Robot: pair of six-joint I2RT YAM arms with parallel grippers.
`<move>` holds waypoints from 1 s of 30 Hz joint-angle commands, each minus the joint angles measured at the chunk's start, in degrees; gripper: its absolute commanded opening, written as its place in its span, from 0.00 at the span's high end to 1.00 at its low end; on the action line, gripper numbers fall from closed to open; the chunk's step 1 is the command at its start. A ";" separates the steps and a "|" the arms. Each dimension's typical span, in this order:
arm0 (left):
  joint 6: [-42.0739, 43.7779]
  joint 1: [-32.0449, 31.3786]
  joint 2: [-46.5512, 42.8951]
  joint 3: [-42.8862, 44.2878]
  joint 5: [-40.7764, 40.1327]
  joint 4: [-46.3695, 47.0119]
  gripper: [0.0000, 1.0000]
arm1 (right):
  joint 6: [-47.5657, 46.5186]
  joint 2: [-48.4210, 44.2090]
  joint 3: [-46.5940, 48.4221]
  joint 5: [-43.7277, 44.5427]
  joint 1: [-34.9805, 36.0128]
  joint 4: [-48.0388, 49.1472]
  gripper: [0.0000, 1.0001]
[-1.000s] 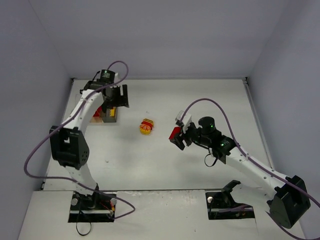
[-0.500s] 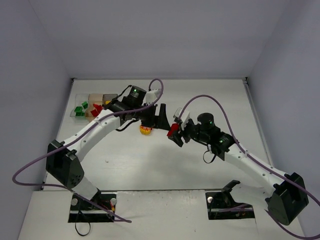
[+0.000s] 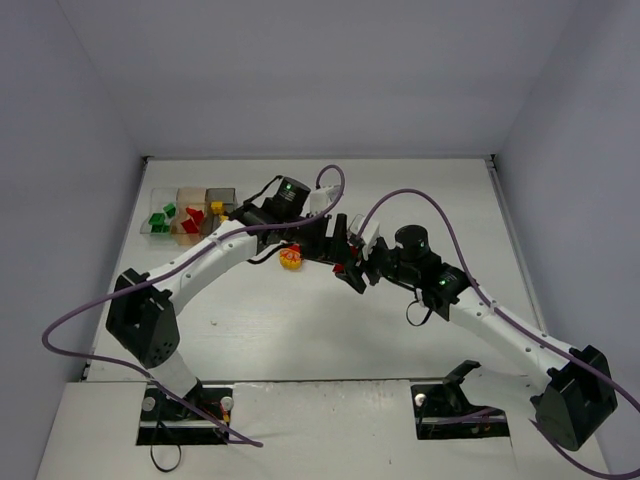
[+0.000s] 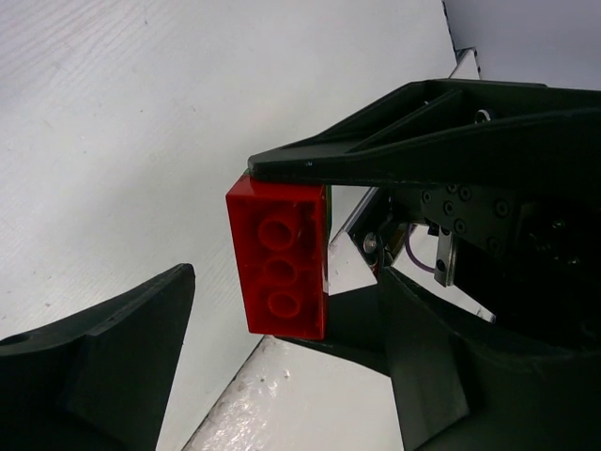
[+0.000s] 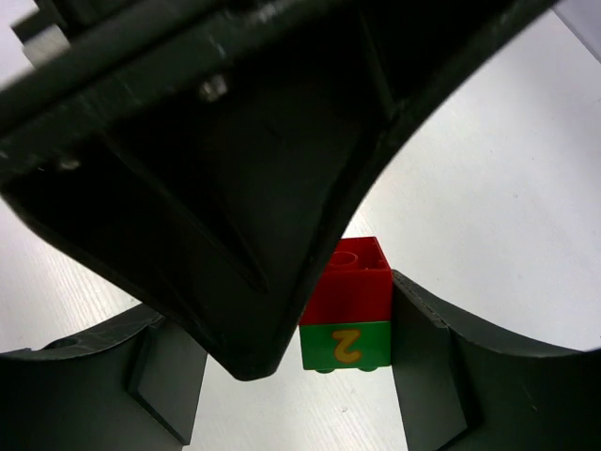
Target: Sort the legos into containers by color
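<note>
My right gripper (image 3: 350,268) is shut on a clump of a red lego (image 5: 349,280) on a green lego marked with a yellow 2 (image 5: 345,346), held above the table's middle. The red lego also shows in the left wrist view (image 4: 279,258), pinched between the right gripper's dark fingers (image 4: 423,132). My left gripper (image 3: 337,245) is open, its jaws spread wide on either side of that clump, not touching it. A yellow and red clump (image 3: 291,259) lies on the table just left of both grippers. The containers (image 3: 190,212) stand at the far left with green, red and yellow legos inside.
The left arm (image 3: 220,250) stretches across the table from the left base to the middle. A purple cable (image 3: 400,200) arcs above the right arm. The enclosure's grey walls border the table at back and sides.
My left arm swung from over the containers rightward to the middle, bringing its open gripper up to the clump. My right gripper stayed nearly still, holding the clump.
</note>
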 commanded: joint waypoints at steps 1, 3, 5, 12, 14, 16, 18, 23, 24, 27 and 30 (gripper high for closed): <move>-0.88 -0.91 -0.55 2.62 1.04 4.04 0.31 | 0.27 -1.04 2.38 -1.25 0.37 4.44 0.84; -1.15 -1.18 -0.28 2.53 1.12 4.48 0.36 | 0.27 -0.78 2.30 -1.25 0.37 4.44 0.84; -1.41 -1.44 -0.02 2.71 1.56 5.01 0.47 | 0.36 -0.69 2.30 -1.25 0.37 4.62 0.84; -1.76 -1.79 -0.19 2.62 1.30 5.62 0.89 | 0.62 0.01 2.03 -1.16 0.37 5.23 0.83; -1.33 -1.79 -0.37 2.71 1.04 5.36 0.94 | 0.62 0.27 1.95 -1.08 0.37 5.23 0.72; 0.16 -1.62 -0.63 2.97 -0.19 3.87 0.97 | 0.71 0.45 1.94 -0.29 0.37 4.88 0.47; 1.75 -1.27 -0.99 3.93 -2.55 1.07 0.98 | 0.80 0.37 1.86 1.11 0.37 4.62 0.32; 5.09 0.84 -2.39 4.64 -2.83 -1.23 0.98 | 0.62 -0.34 1.33 2.44 0.37 4.00 0.22; 5.35 1.36 -2.74 4.64 -2.57 -1.40 0.98 | 0.36 -0.34 1.33 2.61 0.29 3.91 0.22; 5.62 3.21 -3.88 4.47 -1.78 -1.58 0.98 | -0.43 -0.25 1.15 3.23 0.37 3.83 0.23; 5.53 4.44 -4.85 4.38 -0.63 -1.58 0.98 | -0.78 0.27 1.15 3.67 0.37 3.91 0.26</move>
